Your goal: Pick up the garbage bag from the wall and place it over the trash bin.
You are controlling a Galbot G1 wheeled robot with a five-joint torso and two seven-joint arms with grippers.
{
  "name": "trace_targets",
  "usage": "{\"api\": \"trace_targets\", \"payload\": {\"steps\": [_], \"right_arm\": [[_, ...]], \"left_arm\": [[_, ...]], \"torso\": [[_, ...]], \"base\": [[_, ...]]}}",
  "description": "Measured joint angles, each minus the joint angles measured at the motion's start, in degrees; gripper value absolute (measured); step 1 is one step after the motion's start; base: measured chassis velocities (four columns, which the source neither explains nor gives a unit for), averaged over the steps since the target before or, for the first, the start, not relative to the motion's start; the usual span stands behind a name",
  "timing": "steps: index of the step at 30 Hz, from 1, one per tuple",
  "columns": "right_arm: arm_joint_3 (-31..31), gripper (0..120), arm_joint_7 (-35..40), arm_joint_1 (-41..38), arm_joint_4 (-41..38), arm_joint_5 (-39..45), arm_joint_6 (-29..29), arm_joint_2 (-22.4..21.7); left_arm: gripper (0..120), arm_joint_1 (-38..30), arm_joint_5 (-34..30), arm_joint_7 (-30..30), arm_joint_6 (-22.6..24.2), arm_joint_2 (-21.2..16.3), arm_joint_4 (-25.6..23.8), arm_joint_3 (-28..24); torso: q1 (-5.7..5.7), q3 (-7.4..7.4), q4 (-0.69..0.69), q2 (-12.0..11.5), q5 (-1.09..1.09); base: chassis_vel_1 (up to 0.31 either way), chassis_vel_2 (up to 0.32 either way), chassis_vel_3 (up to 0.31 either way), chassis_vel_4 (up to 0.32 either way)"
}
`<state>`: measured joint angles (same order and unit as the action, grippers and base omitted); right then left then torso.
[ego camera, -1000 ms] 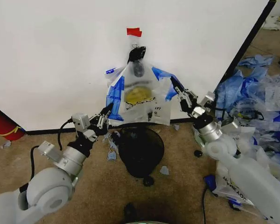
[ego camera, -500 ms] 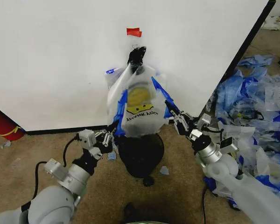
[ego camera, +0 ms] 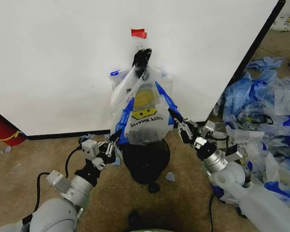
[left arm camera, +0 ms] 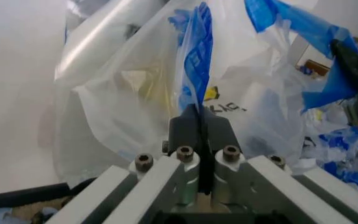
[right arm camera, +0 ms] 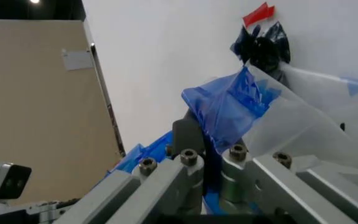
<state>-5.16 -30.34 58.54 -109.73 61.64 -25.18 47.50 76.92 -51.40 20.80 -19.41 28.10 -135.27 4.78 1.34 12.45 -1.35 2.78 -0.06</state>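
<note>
Left gripper (ego camera: 117,138) clamped on a blue edge of the garbage bag (ego camera: 144,118), right gripper (ego camera: 176,122) pinching the opposite blue edge. Between the two, bag stretched out, print upside down, top hooked on a black clip (ego camera: 141,58) on the wall (ego camera: 63,63) just under a scrap of red tape (ego camera: 139,33). Held from both sides, likely to spread the mouth. Directly below the grippers, trash bin (ego camera: 146,157) waiting on the carpet (ego camera: 29,159). Beyond the right gripper, a heap of blue bags (ego camera: 266,101).
</note>
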Motion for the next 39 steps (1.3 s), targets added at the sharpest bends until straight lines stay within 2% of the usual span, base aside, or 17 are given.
{"api": "trace_targets", "payload": {"steps": [18, 22, 26, 31, 39], "right_arm": [[-2.77, 0, -2.95, 1.67, -2.86, -0.16, 0.34, -1.84], [-3.30, 0, -2.59, -1.26, -5.06, 1.84, 0.94, -4.38], [-3.92, 0, -1.99, -3.83, -7.34, 4.34, 2.12, -7.01], [-4.91, 0, -0.77, -6.61, -10.73, 8.52, 3.95, -10.24], [-5.81, 0, 1.17, -7.52, -12.68, 9.93, 4.79, -10.69]], "left_arm": [[0, 0.88, 1.58, 0.33, -0.49, 0.72, -1.56, 0.90], [0, -0.91, 2.37, 1.04, -0.82, 0.10, -4.94, 3.73], [0, -1.74, 0.04, 1.67, -0.30, -1.05, -7.72, 8.76], [0, -1.96, -4.77, 2.29, 1.00, -3.14, -8.22, 15.56], [0, -2.31, -9.16, 3.12, 2.73, -4.96, -8.22, 20.18]], "torso": [[0.00, 0.00, 0.00, 0.00, 0.00], [0.00, 0.00, 0.00, 0.00, 0.00], [0.00, 0.00, 0.00, 0.00, 0.03], [0.00, 0.00, 0.01, 0.00, -0.01], [0.00, 0.00, 0.00, 0.00, 0.00]], "base": [[0.000, 0.000, 0.000, 0.000], [0.000, 0.000, 0.000, 0.000], [0.000, 0.000, 0.000, 0.000], [0.000, 0.000, 0.000, 0.000], [0.000, 0.000, 0.000, 0.000]]}}
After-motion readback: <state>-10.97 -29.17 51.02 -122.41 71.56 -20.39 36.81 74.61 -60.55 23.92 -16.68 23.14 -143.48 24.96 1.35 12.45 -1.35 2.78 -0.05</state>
